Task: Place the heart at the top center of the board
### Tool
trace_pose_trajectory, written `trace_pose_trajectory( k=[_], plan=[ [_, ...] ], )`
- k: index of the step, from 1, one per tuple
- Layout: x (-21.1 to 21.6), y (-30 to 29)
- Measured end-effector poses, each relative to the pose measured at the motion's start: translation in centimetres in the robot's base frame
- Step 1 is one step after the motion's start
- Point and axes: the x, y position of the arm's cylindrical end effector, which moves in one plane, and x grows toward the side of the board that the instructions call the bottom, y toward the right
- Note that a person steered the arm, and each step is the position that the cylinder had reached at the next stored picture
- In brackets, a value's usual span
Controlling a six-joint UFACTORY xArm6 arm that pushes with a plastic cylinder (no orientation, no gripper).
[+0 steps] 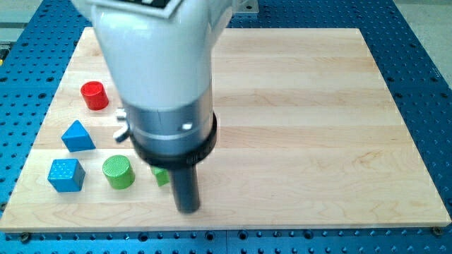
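Observation:
No heart shape can be made out in the camera view. A green block (161,176) shows only as a small piece at the view's lower left, mostly hidden behind the arm, so its shape cannot be told. My tip (187,209) rests on the wooden board (304,127) near its bottom edge, just right of and below that green piece, close to it; contact cannot be told. The large white and black arm body (166,85) covers the board's upper left-centre.
At the view's left stand a red cylinder (94,95), a blue triangular block (78,135), a blue cube (66,174) and a green cylinder (118,172). A blue perforated table (424,56) surrounds the board.

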Motion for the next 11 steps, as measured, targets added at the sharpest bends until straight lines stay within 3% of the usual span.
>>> trace_pose_trajectory(
  k=[1,2,3,4,5,6,7,9,11],
  plan=[
    [-6.4,0.0],
    [-11.7,-4.9],
    [-16.3,-5.0],
    [-19.9,-0.3],
    [-19.9,4.3],
    [-18.0,3.4],
    [-17.8,8.3],
    [-32.3,8.9],
    [-32.6,10.3]
  ],
)
